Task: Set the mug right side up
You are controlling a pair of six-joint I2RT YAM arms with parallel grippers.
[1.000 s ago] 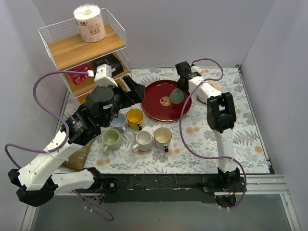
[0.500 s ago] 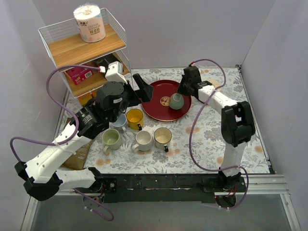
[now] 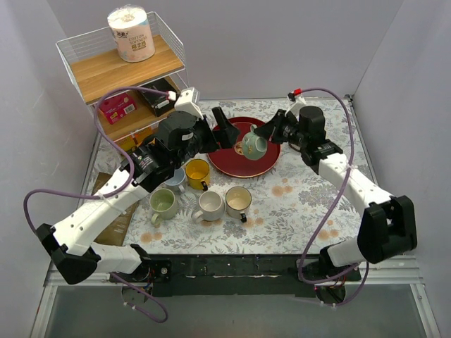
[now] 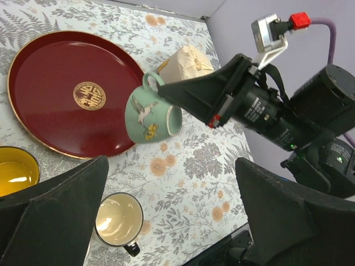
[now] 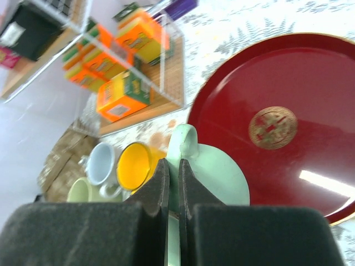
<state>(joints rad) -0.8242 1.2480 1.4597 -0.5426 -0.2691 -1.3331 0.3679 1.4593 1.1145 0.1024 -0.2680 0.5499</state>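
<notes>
The pale green mug (image 3: 254,144) with a bird picture hangs in the air over the red tray (image 3: 232,163), tilted, its base toward the right. My right gripper (image 3: 268,134) is shut on its handle. In the right wrist view the mug (image 5: 222,172) shows its handle and base, with my fingers (image 5: 158,183) pinching the handle. In the left wrist view the mug (image 4: 145,115) hangs above the tray's (image 4: 55,122) right edge. My left gripper (image 3: 224,132) is open and empty, just left of the mug above the tray.
Several upright mugs stand in front of the tray: yellow (image 3: 197,171), light blue (image 3: 174,179), green (image 3: 163,204), white (image 3: 209,205), cream (image 3: 238,201). A wire shelf (image 3: 123,77) with boxes and a paper roll stands at the back left. A wrapped bundle (image 4: 186,58) lies to the right of the tray.
My right gripper has lifted the green mug off the tray and tilted it while the arm swung to the right. My left arm has reached forward over the tray toward the mug.
</notes>
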